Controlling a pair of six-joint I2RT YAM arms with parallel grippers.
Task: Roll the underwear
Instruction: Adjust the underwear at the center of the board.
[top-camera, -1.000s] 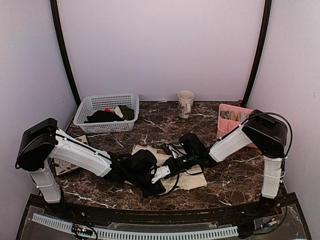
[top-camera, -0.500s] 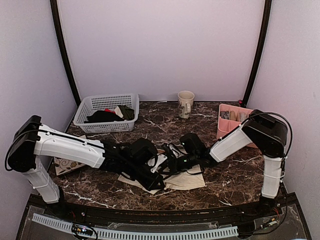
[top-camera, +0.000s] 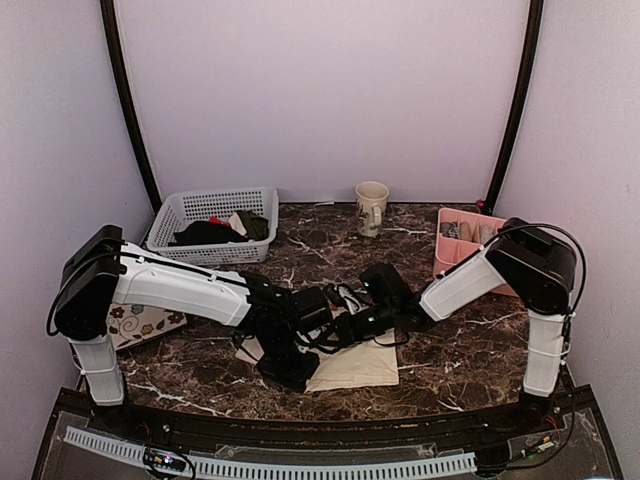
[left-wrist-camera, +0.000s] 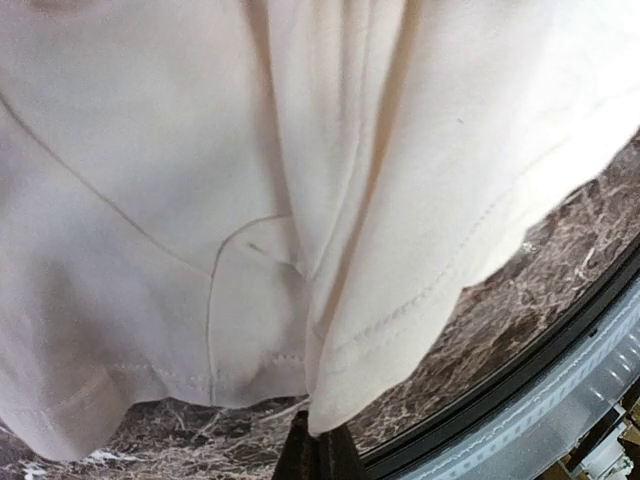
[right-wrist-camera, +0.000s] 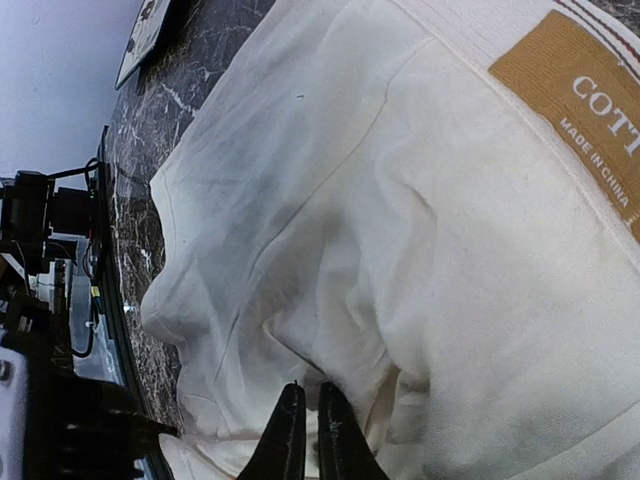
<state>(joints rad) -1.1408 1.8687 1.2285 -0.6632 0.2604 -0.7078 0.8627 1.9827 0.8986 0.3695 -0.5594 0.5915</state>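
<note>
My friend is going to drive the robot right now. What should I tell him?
Left hand: shut, pinching an edge of the underwear.
Right hand: shut, pinching a fold of it.
The underwear lies bunched on the marble table, near the front edge.
Done: both grips taken.
Left: no roll formed yet, so all the rolling.

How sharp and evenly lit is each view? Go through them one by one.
Top external view: soft, even light, sharp across the dark marble table, no hard shadows. Left wrist view: the underwear fills the frame at close range, bright and slightly soft. Right wrist view: crisp, stitching clear, the brown label readable.
</note>
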